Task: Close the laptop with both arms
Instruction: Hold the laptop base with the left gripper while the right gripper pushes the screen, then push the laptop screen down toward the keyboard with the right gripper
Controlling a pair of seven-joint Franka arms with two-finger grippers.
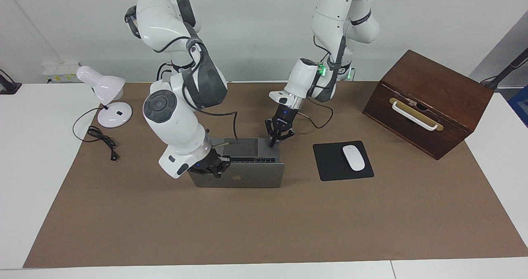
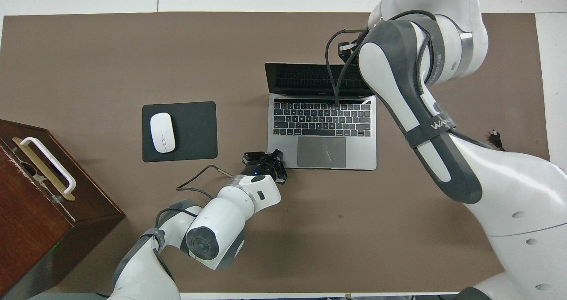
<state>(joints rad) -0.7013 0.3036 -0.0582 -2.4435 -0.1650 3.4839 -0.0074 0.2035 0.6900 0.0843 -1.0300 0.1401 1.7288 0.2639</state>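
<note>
Facing view, read across from the right arm's end of the worktop.

White desk lamp with its cord stood at the edge of the brown mat, well apart from the work.

Right claw: fingertips closed, holding nothing, set against the back of the laptop lid at the corner toward the right arm's end. Judged to be pushing the lid toward the robots; a closed claw gives one blunt contact point for a push.

Laptop lay mid-mat, between the two arms, hinge away from the robots. Thin silver-grey shell, dark logo on the lid back, black keys, large grey trackpad. Lid stood partly lowered: only a strip of keys showed above its top edge in this view, while the overhead view showed the dark screen leaning back, away from the keyboard. Not yet shut.

Left claw: fingertips closed, empty, tip down on the palm-rest corner nearest the robots, toward the left arm's end. Judged to be pinning the base so it would not slide or tip under the push.

Black mouse pad with white mouse lay beside the laptop; wooden box farther along.
</note>
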